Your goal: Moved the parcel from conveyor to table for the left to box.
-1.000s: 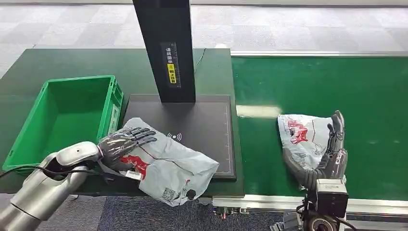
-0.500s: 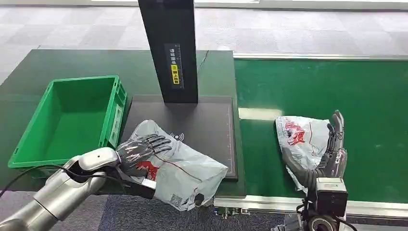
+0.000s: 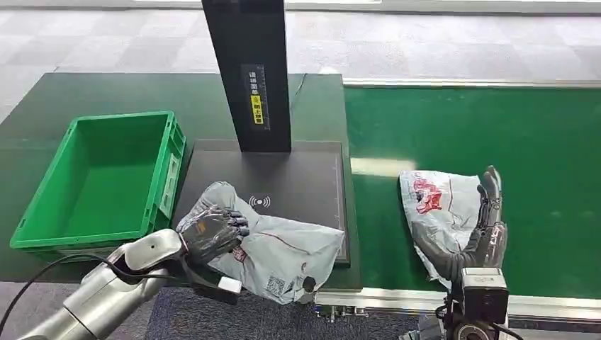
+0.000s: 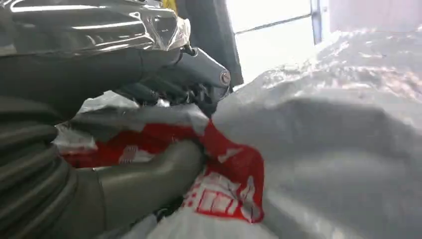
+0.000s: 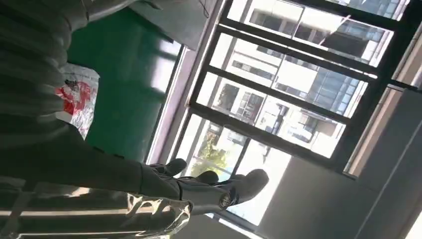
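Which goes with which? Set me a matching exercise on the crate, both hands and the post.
1 crate
2 left hand
3 right hand
4 post

a fingers straight, beside the belt parcel
b grips the pad parcel
c green, empty
d black, stands on the pad

Pairs: 1c, 2b, 3a, 4d.
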